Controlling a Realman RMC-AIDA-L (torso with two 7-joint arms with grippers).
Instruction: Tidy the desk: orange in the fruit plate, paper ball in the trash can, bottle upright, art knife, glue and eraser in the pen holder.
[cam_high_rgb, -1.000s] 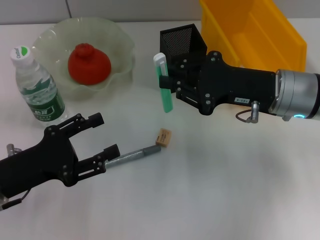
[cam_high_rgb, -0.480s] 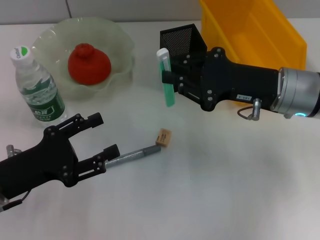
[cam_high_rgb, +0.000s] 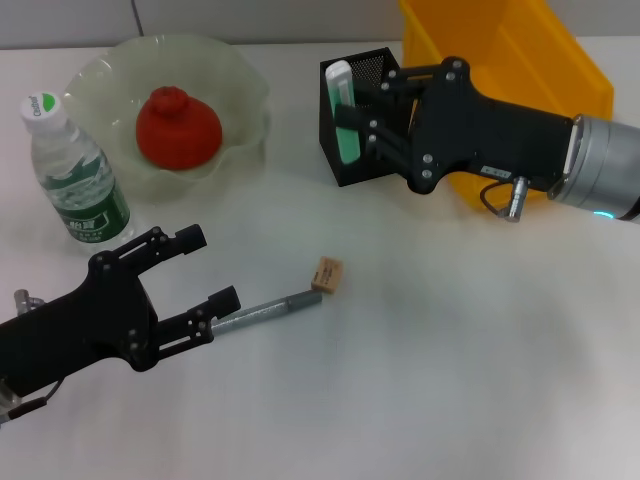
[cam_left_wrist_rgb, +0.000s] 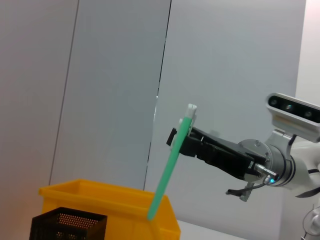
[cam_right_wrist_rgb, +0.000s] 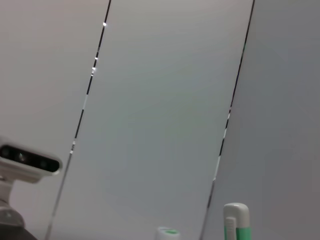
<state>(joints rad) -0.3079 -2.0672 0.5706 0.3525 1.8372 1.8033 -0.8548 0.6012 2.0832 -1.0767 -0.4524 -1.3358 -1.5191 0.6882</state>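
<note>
Now, glue (cam_high_rgb: 344, 112): pinched by the right tool (cam_high_rgb: 362, 115), held slanted just above the pen holder (cam_high_rgb: 352, 150).
Handling: likely light, stiff, slippery; mid-barrel grip suits.
Left tool (cam_high_rgb: 205, 270): spread wide, empty, beside the art knife (cam_high_rgb: 265, 311), well away from the pen holder.

bottle (cam_high_rgb: 77, 180) cap & label print, eraser (cam_high_rgb: 327, 274) print, all too small to read
</note>
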